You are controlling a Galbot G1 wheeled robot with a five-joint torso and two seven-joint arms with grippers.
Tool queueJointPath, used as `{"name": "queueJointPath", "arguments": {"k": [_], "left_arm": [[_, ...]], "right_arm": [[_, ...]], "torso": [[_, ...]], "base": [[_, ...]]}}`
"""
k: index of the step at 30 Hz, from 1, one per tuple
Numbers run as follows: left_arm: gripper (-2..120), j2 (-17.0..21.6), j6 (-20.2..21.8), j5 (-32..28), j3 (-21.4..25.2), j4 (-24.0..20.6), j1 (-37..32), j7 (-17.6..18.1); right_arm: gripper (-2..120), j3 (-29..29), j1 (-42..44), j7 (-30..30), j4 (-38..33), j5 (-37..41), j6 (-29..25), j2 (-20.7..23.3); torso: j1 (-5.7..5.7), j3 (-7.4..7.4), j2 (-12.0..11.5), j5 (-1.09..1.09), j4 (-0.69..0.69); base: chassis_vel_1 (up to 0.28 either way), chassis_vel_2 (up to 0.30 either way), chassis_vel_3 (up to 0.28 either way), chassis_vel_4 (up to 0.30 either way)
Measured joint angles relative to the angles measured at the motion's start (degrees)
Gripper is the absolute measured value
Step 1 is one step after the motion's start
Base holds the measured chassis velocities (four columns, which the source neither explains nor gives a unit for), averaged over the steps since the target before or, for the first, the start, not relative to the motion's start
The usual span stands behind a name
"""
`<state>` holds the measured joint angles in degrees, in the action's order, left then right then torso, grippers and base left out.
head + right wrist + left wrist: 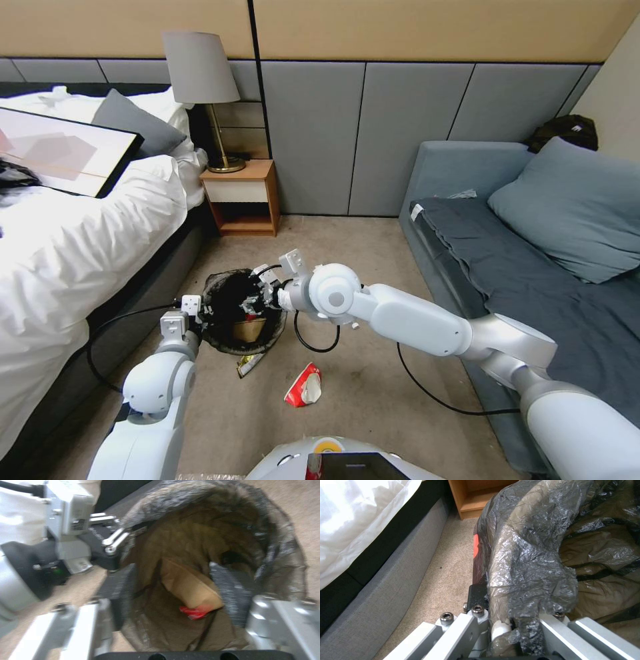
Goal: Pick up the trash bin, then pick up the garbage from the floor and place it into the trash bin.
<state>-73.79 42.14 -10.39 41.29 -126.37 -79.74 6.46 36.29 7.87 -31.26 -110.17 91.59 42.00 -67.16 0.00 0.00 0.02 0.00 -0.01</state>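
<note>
The trash bin (pixel 227 300), lined with a crinkled black bag, is in front of me beside the bed. My left gripper (pixel 199 312) is shut on its near-left rim, clamping the bag's fold (pixel 520 620). My right gripper (pixel 265 288) hangs over the bin's mouth, open (pixel 173 566), its pads (pixel 117 590) wide apart. Below them, a brown paper bag (pixel 190 587) and a red scrap (pixel 194 611) lie inside the bin. More garbage lies on the carpet: a red-and-white wrapper (pixel 303 387) and a gold foil wrapper (pixel 249 363) at the bin's near edge.
The bed (pixel 80 240) with white bedding runs close along the left. A wooden nightstand (pixel 241 199) with a lamp stands behind the bin. A grey sofa (pixel 507 267) fills the right. Black cables (pixel 427 390) trail over the carpet.
</note>
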Motion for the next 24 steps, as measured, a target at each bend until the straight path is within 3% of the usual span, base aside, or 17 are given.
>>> {"name": "queueJointPath", "arguments": {"k": [2, 5, 8, 20, 24], "left_arm": [[1, 0.03, 0.00, 0.00, 0.01, -0.01, -0.03, 0.00], [1, 0.45, 0.00, -0.07, 0.41, -0.13, -0.15, 0.02], [1, 0.53, 0.00, -0.11, 0.57, -0.13, -0.16, 0.02], [1, 0.04, 0.00, 0.10, 0.29, -0.07, -0.01, 0.09], [1, 0.26, 0.00, 0.05, 0.40, -0.30, -0.19, 0.10]], "right_arm": [[75, -0.07, 0.12, 0.00, 0.05, -0.15, -0.04, -0.10], [93, -0.59, 0.70, -0.09, -0.03, -0.59, -0.64, -0.27], [99, -1.09, 0.81, -0.07, -0.48, -0.61, -1.37, -0.03], [100, -2.68, 0.84, 0.92, -2.11, -0.40, -3.29, 0.58], [100, -7.37, 0.73, 0.89, -4.07, 0.09, -3.85, 2.10]], "torso": [[0.00, 0.00, 0.00, 0.00, 0.00], [0.00, 0.00, 0.00, 0.00, 0.01], [0.00, 0.00, 0.00, 0.00, 0.00], [0.00, 0.00, 0.00, 0.00, 0.00], [0.00, 0.00, 0.00, 0.00, 0.02]], "base": [[0.000, 0.000, 0.000, 0.000], [0.000, 0.000, 0.000, 0.000], [0.000, 0.000, 0.000, 0.000], [0.000, 0.000, 0.000, 0.000], [0.000, 0.000, 0.000, 0.000]]}}
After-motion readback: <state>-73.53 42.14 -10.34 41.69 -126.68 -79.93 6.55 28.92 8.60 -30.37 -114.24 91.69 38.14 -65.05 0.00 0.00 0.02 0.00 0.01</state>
